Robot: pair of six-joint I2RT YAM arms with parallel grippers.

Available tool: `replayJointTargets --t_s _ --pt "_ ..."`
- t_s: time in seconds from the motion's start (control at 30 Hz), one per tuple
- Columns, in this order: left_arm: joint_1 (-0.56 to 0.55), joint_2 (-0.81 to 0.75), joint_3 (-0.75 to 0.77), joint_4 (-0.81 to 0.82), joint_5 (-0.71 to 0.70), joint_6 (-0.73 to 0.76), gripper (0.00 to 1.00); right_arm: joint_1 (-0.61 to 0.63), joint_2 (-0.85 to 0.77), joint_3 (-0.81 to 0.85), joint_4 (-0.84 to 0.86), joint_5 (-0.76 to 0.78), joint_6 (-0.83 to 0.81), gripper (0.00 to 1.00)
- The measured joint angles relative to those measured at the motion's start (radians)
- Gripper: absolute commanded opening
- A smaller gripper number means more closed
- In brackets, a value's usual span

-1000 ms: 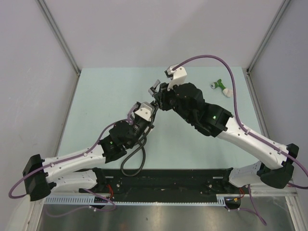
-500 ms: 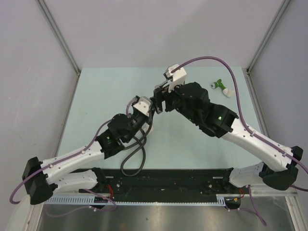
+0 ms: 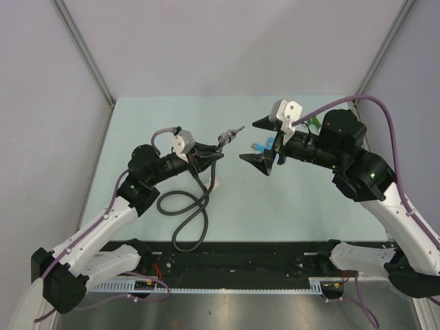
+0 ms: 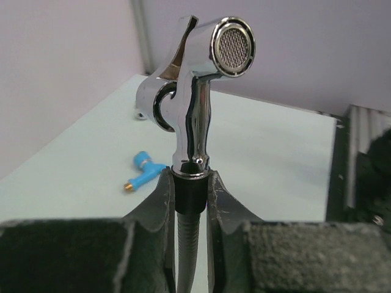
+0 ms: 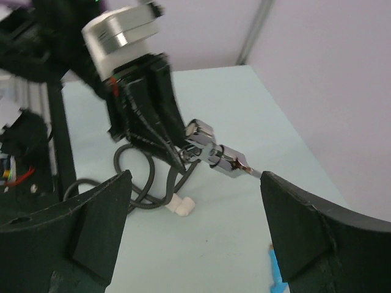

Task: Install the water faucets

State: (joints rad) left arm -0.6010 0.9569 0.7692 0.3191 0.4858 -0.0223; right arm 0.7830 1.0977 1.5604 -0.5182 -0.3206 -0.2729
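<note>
The water faucet (image 3: 229,135), a shiny chrome tap with a mesh outlet, sits on the end of a black flexible hose (image 3: 182,213) and is raised above the table. My left gripper (image 3: 210,152) is shut on the hose's black collar just beneath the chrome body (image 4: 195,91), as the left wrist view shows (image 4: 188,189). My right gripper (image 3: 256,141) stands wide open to the faucet's right, apart from it and holding nothing. In the right wrist view the faucet (image 5: 217,154) lies ahead, between the spread jaws (image 5: 194,186).
A white elbow fitting (image 3: 213,184) lies on the table under the hose's loop. A small blue fitting (image 3: 260,146) lies near the right fingers. A green fitting (image 3: 313,122) shows behind the right wrist at the back right. Grey walls enclose the table.
My right gripper has opened, let go of the faucet and drawn back to the right. The left wrist has turned, with the hose end and faucet now pointing right.
</note>
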Motion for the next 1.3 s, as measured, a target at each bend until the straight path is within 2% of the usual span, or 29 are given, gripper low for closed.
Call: replayJointTargets --t_s 0.07,0.23,0.4,0.6,0.8,1.0,1.23,1.27,1.3 --pt "0.027 0.008 0.030 -0.036 0.124 -0.009 0.00 -0.002 -0.004 0.001 -0.038 -0.095 -0.079 0.90" --pt "0.039 0.038 0.133 -0.098 0.385 -0.016 0.00 -0.007 -0.003 0.012 -0.116 -0.213 -0.198 0.90" --pt "0.039 0.042 0.181 -0.104 0.544 -0.032 0.00 -0.008 0.010 0.065 -0.174 -0.291 -0.265 0.89" --pt "0.040 0.044 0.185 -0.110 0.618 -0.033 0.00 -0.008 0.043 0.106 -0.221 -0.352 -0.309 0.81" --pt "0.040 0.044 0.185 -0.120 0.640 -0.040 0.00 -0.008 0.103 0.139 -0.266 -0.417 -0.334 0.69" --pt "0.039 0.044 0.185 -0.121 0.648 -0.042 0.00 -0.001 0.142 0.149 -0.293 -0.464 -0.343 0.61" --pt "0.039 0.044 0.185 -0.123 0.658 -0.050 0.00 0.017 0.167 0.152 -0.307 -0.494 -0.348 0.45" --pt "0.039 0.044 0.185 -0.124 0.663 -0.050 0.00 0.019 0.171 0.152 -0.307 -0.496 -0.348 0.42" --pt "0.039 0.044 0.185 -0.127 0.669 -0.050 0.00 0.021 0.176 0.153 -0.307 -0.498 -0.348 0.34"
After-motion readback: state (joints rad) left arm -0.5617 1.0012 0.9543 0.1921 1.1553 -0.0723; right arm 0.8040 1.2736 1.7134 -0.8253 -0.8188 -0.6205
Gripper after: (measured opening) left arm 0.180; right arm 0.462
